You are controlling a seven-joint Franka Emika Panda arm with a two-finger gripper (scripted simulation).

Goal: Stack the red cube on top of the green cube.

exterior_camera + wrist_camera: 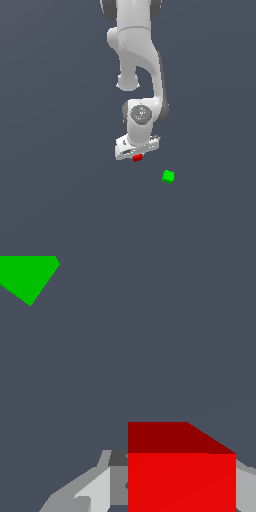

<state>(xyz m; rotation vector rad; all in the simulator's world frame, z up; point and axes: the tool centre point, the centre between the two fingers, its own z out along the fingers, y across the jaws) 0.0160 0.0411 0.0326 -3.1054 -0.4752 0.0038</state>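
We've got the red cube [137, 158] right under the gripper [136, 156], between its fingers [95, 491]. The green cube [168, 176] sits on the floor [60, 200] apart from it, toward the exterior view's right and lower.

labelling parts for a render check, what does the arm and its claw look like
The arm is glossy white with rounded, bulbous links and dark grey bands at the joints. A round grey cap marks the wrist joint. The claw hangs from a flat white block; its fingers look light grey.
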